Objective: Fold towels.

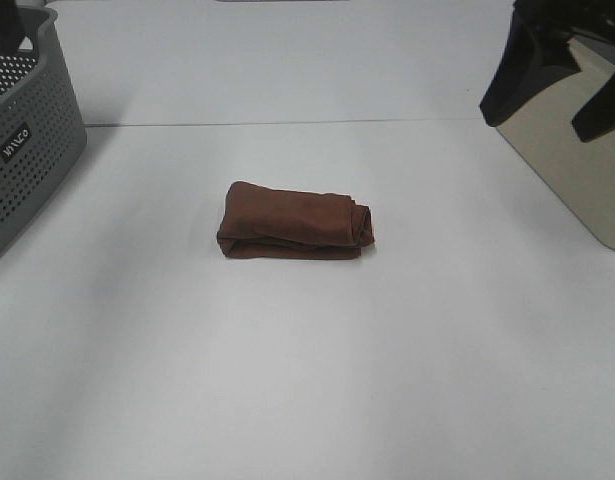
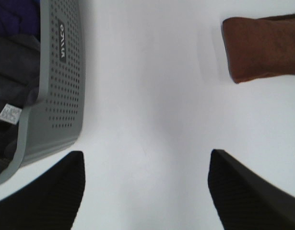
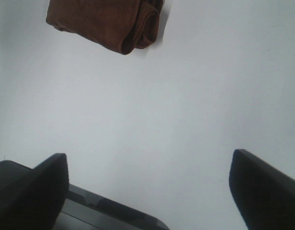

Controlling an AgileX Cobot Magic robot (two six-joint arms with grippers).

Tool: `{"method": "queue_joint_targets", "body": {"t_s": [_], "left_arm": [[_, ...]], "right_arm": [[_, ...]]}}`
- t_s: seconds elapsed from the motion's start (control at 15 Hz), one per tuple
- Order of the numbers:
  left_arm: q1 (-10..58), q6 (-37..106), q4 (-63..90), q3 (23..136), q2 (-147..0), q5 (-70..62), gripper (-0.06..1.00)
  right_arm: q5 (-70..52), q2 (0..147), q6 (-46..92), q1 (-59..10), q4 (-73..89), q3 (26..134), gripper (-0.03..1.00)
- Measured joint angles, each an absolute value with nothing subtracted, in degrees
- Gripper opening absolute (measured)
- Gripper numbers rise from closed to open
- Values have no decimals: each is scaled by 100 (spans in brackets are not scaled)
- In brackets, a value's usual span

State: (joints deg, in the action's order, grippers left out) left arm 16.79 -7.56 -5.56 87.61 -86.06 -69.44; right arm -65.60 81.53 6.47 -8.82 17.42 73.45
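Observation:
The dark reddish-brown towel (image 1: 295, 222) lies folded into a small thick bundle on the middle of the white table. Its rolled layers show at its right end. No tag shows. It also appears in the left wrist view (image 2: 262, 48) and in the right wrist view (image 3: 106, 21). My left gripper (image 2: 145, 191) is open and empty above bare table, between the basket and the towel. My right gripper (image 3: 149, 191) is open and empty, well short of the towel. In the high view it (image 1: 543, 110) hangs at the far right, apart from the towel.
A grey perforated basket (image 1: 32, 150) stands at the left edge, with dark cloth inside it (image 2: 13, 62). A beige box (image 1: 577, 170) stands at the right edge under the right arm. A dark edge (image 3: 104, 213) shows below the right gripper.

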Motion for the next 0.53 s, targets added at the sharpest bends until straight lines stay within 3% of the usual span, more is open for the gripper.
{"method": "queue_joint_targets", "body": {"t_s": [0.53], "left_arm": [[1679, -739, -487, 5563, -4280, -6967, 69]], "right_arm": [[-6623, 4372, 613, -882, 1209, 4847, 85]]}}
